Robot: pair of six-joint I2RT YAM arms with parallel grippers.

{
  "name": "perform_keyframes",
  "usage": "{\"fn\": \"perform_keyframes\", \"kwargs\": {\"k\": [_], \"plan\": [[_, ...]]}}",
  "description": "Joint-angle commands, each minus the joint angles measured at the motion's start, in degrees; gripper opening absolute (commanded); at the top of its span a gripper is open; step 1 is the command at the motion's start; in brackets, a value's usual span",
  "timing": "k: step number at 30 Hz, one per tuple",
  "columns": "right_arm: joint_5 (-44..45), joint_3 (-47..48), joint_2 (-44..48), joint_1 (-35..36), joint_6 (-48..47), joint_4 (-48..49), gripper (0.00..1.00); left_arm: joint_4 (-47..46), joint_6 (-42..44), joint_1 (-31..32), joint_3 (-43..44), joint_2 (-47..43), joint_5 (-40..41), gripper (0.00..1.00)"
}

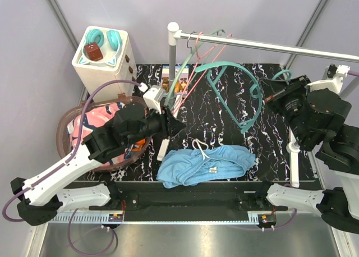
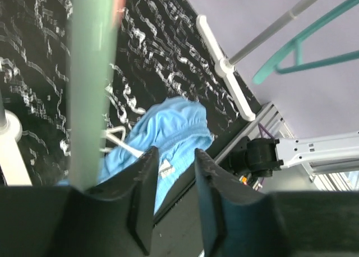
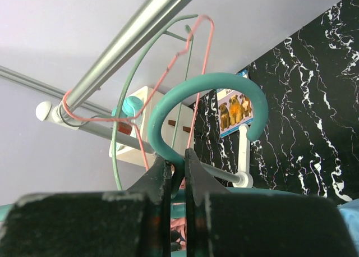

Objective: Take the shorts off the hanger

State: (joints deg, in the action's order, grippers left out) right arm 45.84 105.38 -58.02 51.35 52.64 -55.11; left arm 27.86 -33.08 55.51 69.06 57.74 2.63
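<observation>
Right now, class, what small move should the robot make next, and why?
Probably the right gripper should lift the teal hanger onto the rail. The hanger is bare, clamped by its hook, while the light blue shorts already lie on the table, and the left gripper holds nothing.
</observation>
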Motion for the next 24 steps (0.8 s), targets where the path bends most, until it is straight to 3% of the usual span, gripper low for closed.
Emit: {"fn": "perform_keyframes", "kwargs": {"k": [1,5,10,14,18,22,24], "plan": [[0.74,-0.18,1.59,0.33,-1.22,3.08,0.0,0.35,-4.18,-0.05,-5.59,-4.55,-1.75,0.4],[0.39,-2.28,3.7,0.33,-0.96,3.17,0.0,0.36,-4.63,1.01,-11.39,-9.82,-4.91,0.54],[-0.32,-4.05,5.11,0.33,-1.05,2.99,0.0,-2.28,-1.38,1.36,-16.58,-19.84,-10.36,0.83],[0.12,-3.96,5.72,0.33,-1.93,3.08,0.0,4.47,-0.49,1.36,-17.2,-22.58,-8.18,0.99],[-0.05,-5.1,6.51,0.41,-1.67,3.17,0.0,15.19,-6.11,1.36,-18.51,-18.46,-6.5,0.99],[0.74,-4.93,7.04,0.33,-2.54,3.17,0.0,15.22,-16.63,1.27,-24.31,-18.27,-3.43,0.99],[0.91,-4.31,7.04,0.33,-2.98,3.08,0.0,13.29,-17.54,1.27,-26.77,-17.22,-3.86,0.99]]}}
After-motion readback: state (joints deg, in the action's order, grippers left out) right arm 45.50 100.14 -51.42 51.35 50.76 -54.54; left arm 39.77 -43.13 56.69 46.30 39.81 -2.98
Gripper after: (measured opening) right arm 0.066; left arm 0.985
